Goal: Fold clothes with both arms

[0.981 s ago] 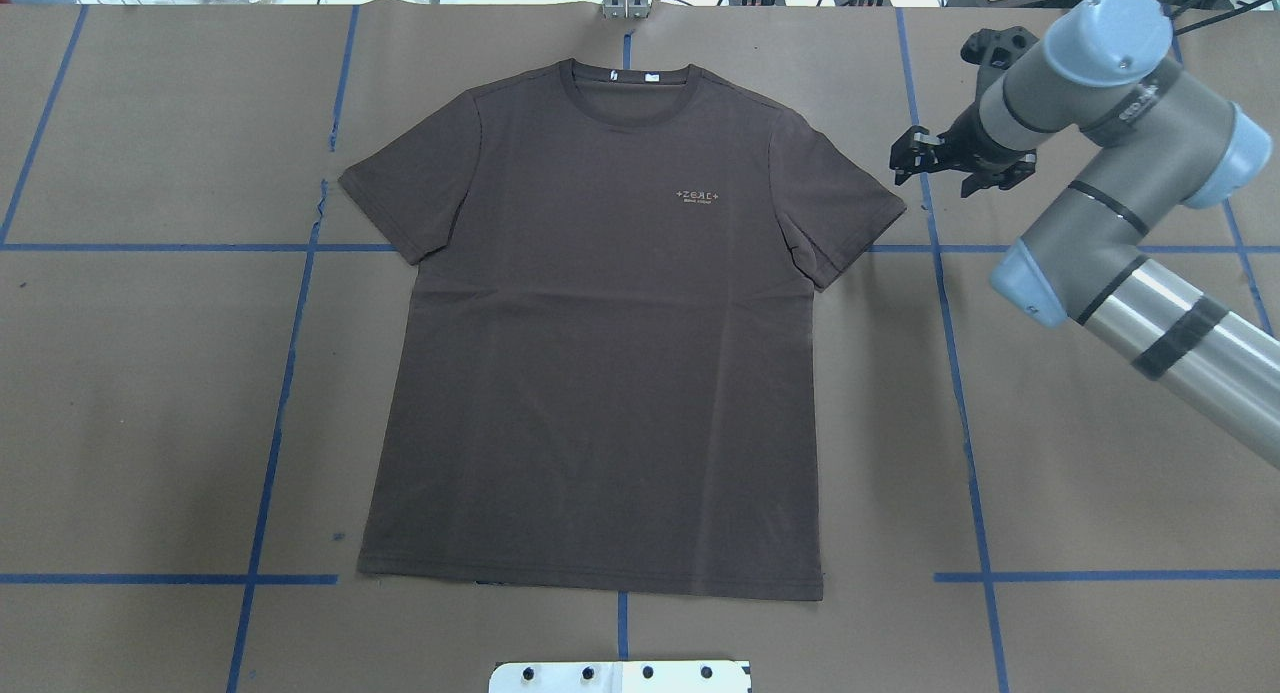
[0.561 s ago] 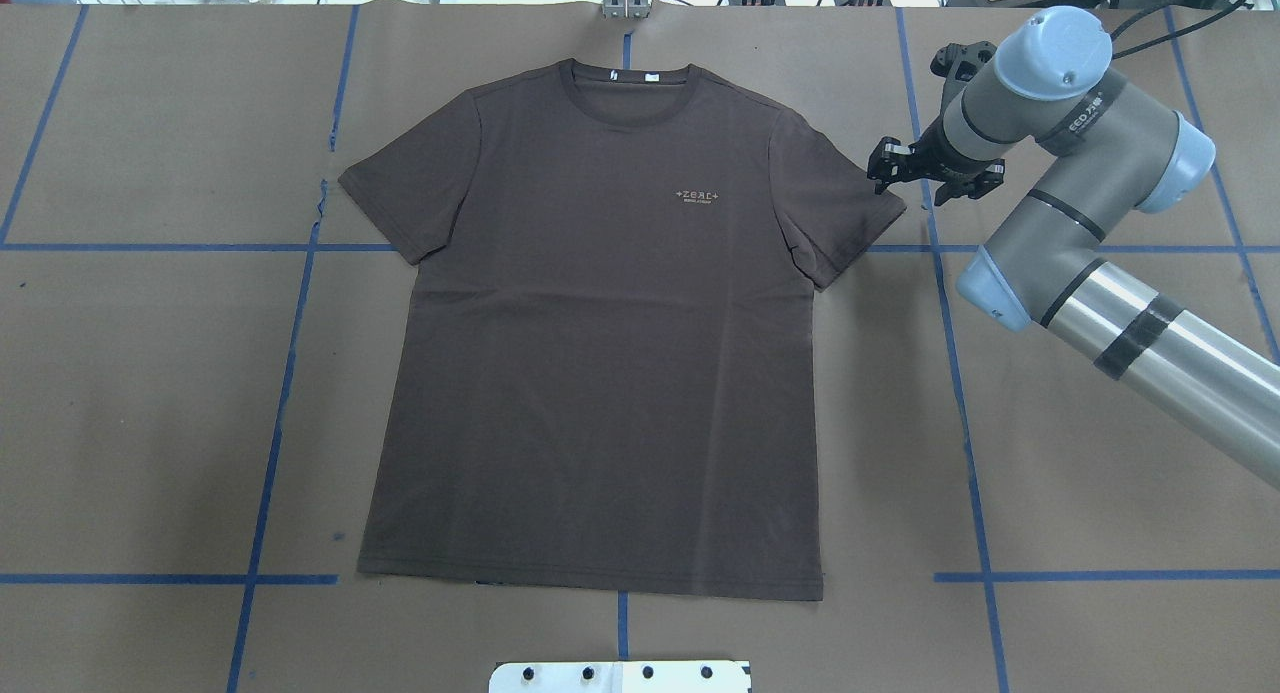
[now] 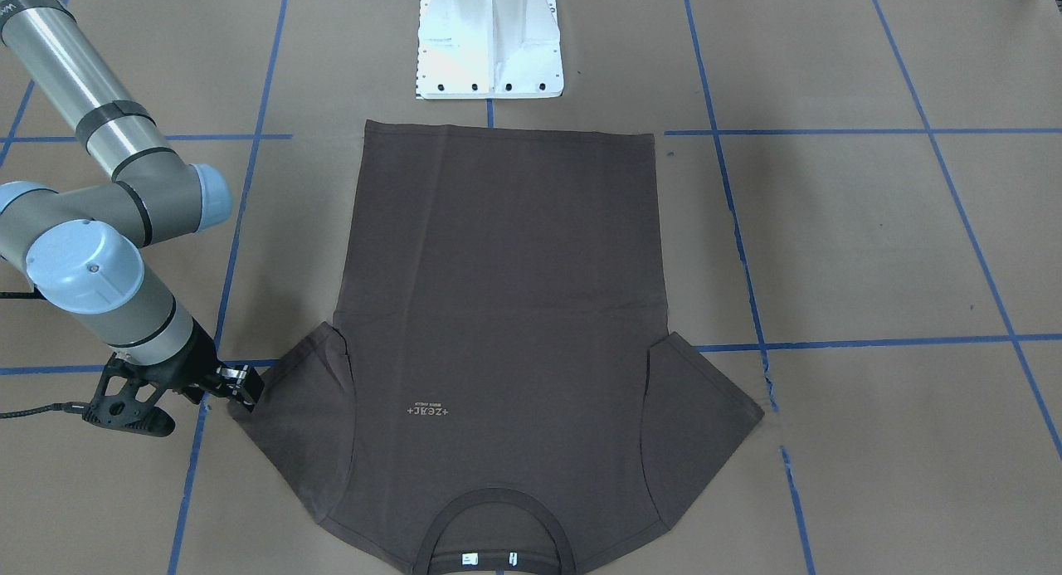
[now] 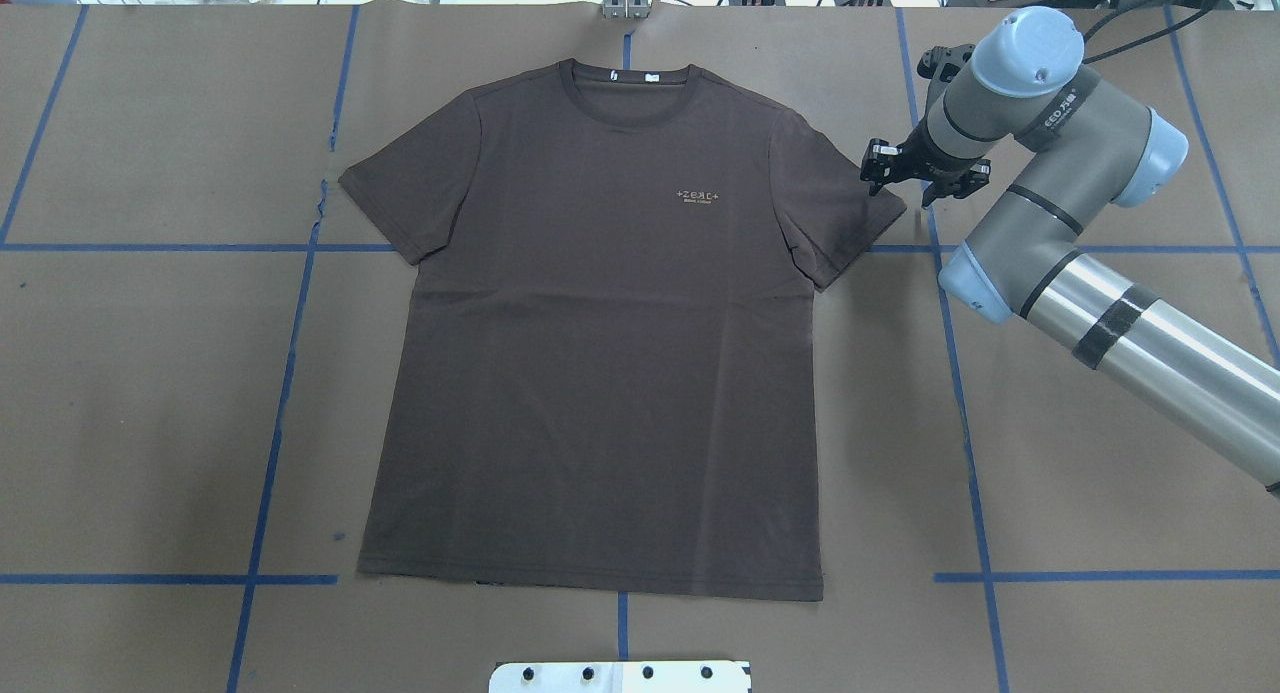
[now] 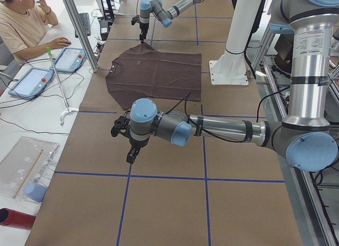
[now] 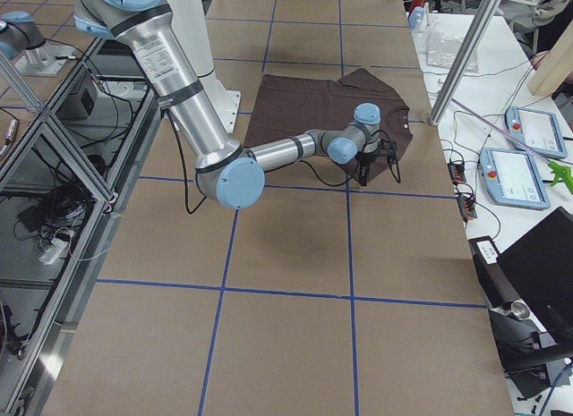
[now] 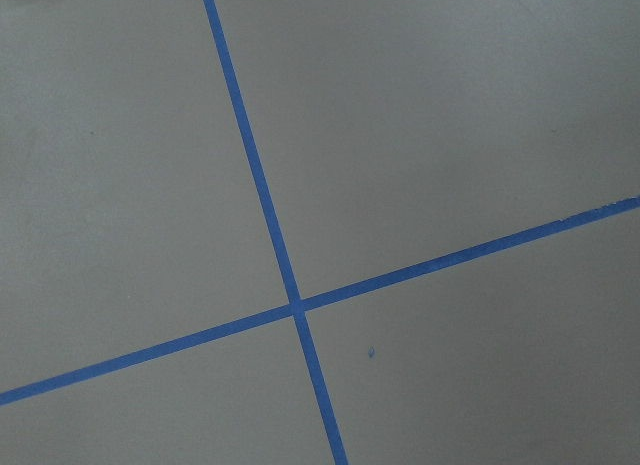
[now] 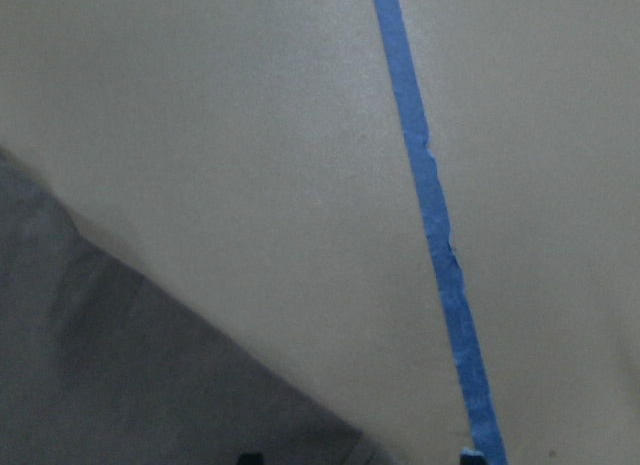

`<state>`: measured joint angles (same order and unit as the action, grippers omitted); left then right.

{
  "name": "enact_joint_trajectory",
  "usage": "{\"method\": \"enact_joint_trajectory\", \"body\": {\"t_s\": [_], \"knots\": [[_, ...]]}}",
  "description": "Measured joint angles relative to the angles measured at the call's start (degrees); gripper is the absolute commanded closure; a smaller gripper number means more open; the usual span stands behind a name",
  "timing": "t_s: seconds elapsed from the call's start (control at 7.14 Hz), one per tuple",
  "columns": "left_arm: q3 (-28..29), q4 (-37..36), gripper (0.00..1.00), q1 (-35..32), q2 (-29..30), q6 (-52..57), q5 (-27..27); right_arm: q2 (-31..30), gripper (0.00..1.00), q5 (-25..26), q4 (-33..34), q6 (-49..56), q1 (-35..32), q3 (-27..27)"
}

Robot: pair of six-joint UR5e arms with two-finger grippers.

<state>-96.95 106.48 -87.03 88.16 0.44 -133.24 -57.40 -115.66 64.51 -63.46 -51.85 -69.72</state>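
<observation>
Overhead exterior view: the right hand point(image 4: 912, 176) has its fingers apart (both tips also show at the wrist view's lower edge), right at the tip of the nearest sleeve point(image 4: 850, 213). Beyond it the T-shirt point(image 4: 600, 353) spreads flat, chest up, on the counter point(image 4: 1050, 453). Well away, the left hand point(image 5: 130, 157) hangs over the counter; whether its fingers are apart I cannot tell.
</observation>
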Motion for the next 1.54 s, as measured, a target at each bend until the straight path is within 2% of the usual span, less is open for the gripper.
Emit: {"method": "enact_joint_trajectory", "body": {"t_s": [0.28,0.84,0.98,1.12,1.54], "knots": [[0.01,0.04,0.0,0.02,0.0,0.0,0.06,-0.19,0.53,-0.06,0.0,-0.08,0.22,0.25],[0.04,0.04,0.0,0.02,0.0,0.0,0.09,-0.3,0.52,-0.07,0.08,-0.09,0.58,0.55],[-0.01,0.04,0.0,0.02,0.0,0.0,0.09,-0.21,0.56,-0.03,0.08,-0.07,0.6,0.75],[-0.04,0.04,0.0,0.02,0.0,-0.02,0.09,-0.11,1.0,-0.01,0.08,-0.06,0.6,0.97],[-0.08,0.04,0.0,0.02,0.07,-0.08,0.09,0.07,1.0,-0.02,0.11,-0.22,0.6,1.06]]}}
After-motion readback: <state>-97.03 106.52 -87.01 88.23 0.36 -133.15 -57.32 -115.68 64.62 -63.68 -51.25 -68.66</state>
